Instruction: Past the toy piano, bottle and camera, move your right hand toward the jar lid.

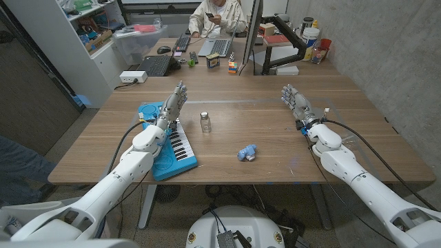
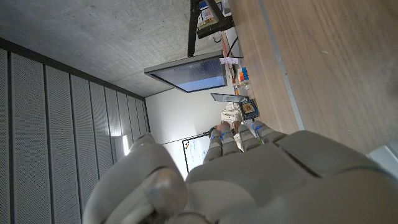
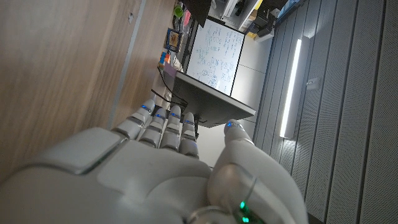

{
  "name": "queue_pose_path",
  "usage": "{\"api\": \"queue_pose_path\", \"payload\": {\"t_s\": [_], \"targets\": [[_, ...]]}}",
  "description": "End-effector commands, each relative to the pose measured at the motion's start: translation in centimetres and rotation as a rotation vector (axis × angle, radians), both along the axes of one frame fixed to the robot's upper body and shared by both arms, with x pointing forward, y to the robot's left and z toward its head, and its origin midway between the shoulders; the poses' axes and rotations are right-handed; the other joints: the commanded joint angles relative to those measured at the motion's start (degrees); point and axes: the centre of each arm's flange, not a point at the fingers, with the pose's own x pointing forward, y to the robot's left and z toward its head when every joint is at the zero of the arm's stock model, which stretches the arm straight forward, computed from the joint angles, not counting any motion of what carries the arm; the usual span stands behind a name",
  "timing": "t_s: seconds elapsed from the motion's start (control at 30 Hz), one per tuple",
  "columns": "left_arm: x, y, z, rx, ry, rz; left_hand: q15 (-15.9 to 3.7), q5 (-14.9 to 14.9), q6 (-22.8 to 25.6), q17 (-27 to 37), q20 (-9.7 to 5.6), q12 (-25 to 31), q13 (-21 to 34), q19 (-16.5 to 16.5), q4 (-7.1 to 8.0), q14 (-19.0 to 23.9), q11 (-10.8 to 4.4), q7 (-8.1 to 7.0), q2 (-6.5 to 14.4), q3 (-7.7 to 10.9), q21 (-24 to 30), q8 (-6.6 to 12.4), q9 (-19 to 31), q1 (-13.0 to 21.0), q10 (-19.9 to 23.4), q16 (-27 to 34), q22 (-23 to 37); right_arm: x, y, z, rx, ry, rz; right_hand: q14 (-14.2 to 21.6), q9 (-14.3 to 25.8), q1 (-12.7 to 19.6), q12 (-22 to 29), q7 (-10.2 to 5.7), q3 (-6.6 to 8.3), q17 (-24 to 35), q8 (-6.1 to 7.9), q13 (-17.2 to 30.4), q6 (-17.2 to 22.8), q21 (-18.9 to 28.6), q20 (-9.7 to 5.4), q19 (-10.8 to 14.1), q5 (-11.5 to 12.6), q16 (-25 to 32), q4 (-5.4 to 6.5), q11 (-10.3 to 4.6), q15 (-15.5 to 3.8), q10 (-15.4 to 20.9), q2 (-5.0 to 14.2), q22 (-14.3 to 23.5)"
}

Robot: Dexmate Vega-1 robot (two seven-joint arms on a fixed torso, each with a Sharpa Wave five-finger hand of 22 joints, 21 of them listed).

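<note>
Standing upright mid-bench, a small clear glass bottle with a silver cap (image 1: 205, 122) looks empty; no label is legible. Left of it lies a blue toy piano (image 1: 167, 141) under the left robot hand (image 1: 173, 105), fingers spread, holding nothing. The right robot hand (image 1: 296, 102), likewise open, hovers far right. A small blue toy camera (image 1: 247, 153) lies nearer.
</note>
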Motion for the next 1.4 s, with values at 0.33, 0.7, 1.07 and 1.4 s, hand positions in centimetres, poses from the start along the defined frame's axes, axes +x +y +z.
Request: {"api": "queue_pose_path", "payload": {"t_s": [0.33, 0.7, 1.07, 1.4], "targets": [[-0.79, -0.07, -0.16, 0.002, -0.009, -0.019, 0.13, 0.5, 0.0, 0.3, -0.01, 0.4, 0.3, -0.5, 0.47, -0.4, 0.01, 0.45, 0.2, -0.12, 0.3, 0.45, 0.1, 0.6, -0.6, 0.2, 0.2, -1.36, 0.47, 0.03, -0.01, -0.013, -0.004, 0.6, 0.2, 0.4, 0.3, -0.09, 0.31, 0.3, 0.25, 0.1, 0.4, 0.2, -0.14, 0.3, 0.2, 0.2, -0.05, 0.16, -0.09, 0.4, -0.01, 0.3], [-0.96, -0.15, 0.06, 0.008, -0.013, -0.017, 0.09, 0.5, 0.0, 0.3, 0.15, 0.4, 0.3, -0.6, 0.46, -0.4, -0.05, 0.41, 0.3, -0.2, 0.3, 0.48, 0.1, 0.7, -0.6, 0.3, 0.2, -1.46, 0.39, -0.04, -0.01, -0.019, -0.002, 0.6, 0.2, 0.4, 0.3, -0.05, 0.3, 0.3, 0.28, 0.1, 0.6, 0.2, -0.06, 0.3, 0.2, 0.2, -0.09, 0.19, -0.01, 0.5, 0.0, 0.3], [-0.82, -0.32, -0.34, 0.014, 0.001, -0.02, 0.06, 0.5, 0.0, 0.3, 0.45, 0.4, 0.3, -0.7, 0.45, -0.4, -0.11, 0.37, 0.3, -0.28, 0.3, 0.5, 0.1, 0.7, -0.6, 0.3, 0.2, -1.39, 0.55, -0.09, -0.015, -0.03, 0.004, 0.7, 0.2, 0.4, 0.3, -0.11, 0.31, 0.3, 0.28, 0.1, 0.6, 0.2, 0.01, 0.4, 0.2, 0.2, -0.09, 0.15, 0.04, 0.6, 0.0, 0.3], [-0.95, -0.4, -0.45, 0.028, 0.002, -0.014, 0.04, 0.6, 0.2, 0.3, 0.59, 0.4, 0.3, -0.7, 0.45, -0.5, -0.08, 0.31, 0.4, -0.37, 0.3, 0.59, 0.1, 0.7, -0.6, 0.3, 0.2, -1.34, 0.75, -0.01, -0.021, -0.05, -0.002, 1.0, 0.2, 0.6, 0.3, -0.02, 0.46, 0.3, 0.3, 0.1, 0.7, 0.4, -0.46, 0.9, 0.3, 0.2, -0.24, 0.16, -0.12, 0.7, 0.08, 0.2]]}}
